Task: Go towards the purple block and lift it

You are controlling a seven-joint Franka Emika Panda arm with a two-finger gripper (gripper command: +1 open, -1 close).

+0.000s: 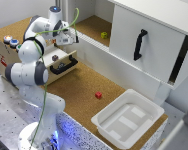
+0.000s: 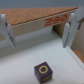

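In the wrist view, red digits reading "250" (image 2: 53,22) stand on the pale edge of a cork-topped board. A yellow ring mark sits on the top face of the purple block (image 2: 43,70). The exterior view shows nothing readable.

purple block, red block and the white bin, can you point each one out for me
purple block (image 2: 43,70), wrist view, on its top face by the yellow ring
red block (image 1: 98,95), exterior view, middle of the cube on the cork floor
white bin (image 1: 105,120), exterior view, on its near rim
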